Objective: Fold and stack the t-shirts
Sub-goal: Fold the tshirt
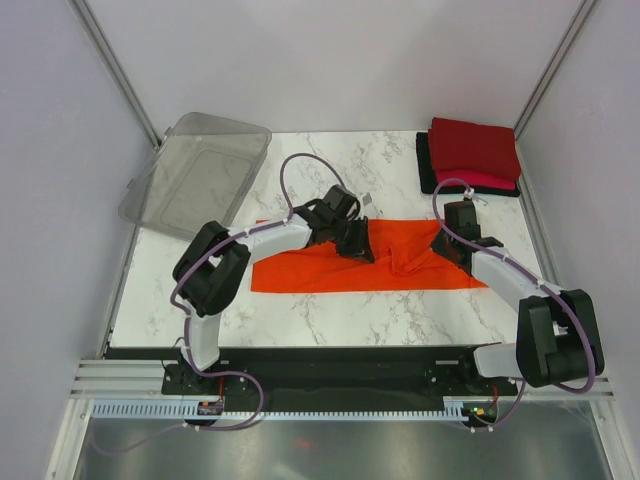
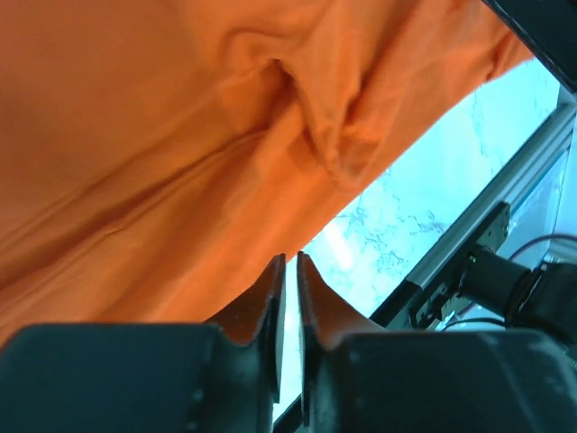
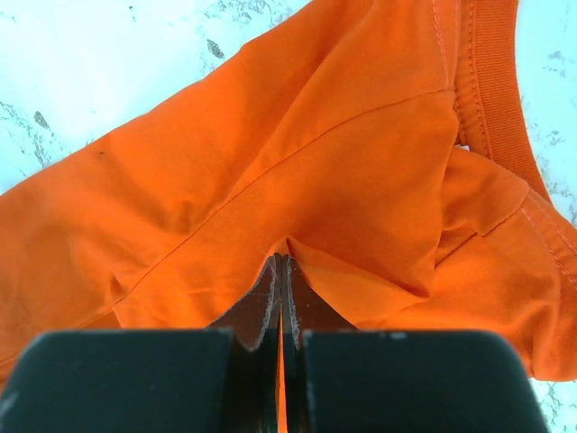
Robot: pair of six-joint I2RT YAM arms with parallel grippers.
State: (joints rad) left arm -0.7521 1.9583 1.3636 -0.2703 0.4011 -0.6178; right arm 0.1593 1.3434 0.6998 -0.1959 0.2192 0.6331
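A bright orange t-shirt (image 1: 300, 270) (image 2: 162, 135) (image 3: 315, 162) lies spread across the middle of the marble table, bunched near its centre. My left gripper (image 1: 358, 247) (image 2: 288, 259) hovers over the shirt's middle. Its jaws stand almost together, and bare table shows through the thin slit between them. My right gripper (image 1: 447, 247) (image 3: 282, 259) is shut on a pinched fold of the orange t-shirt, close to the ribbed collar (image 3: 491, 81). At the back right lies a stack of folded t-shirts: dark red (image 1: 473, 148) on pinkish-red (image 1: 490, 181) on black (image 1: 427, 165).
A clear plastic bin (image 1: 195, 175) sits tilted at the back left corner. Grey walls with metal frame posts close in the table on three sides. A black rail (image 2: 469, 262) runs along the table's near edge.
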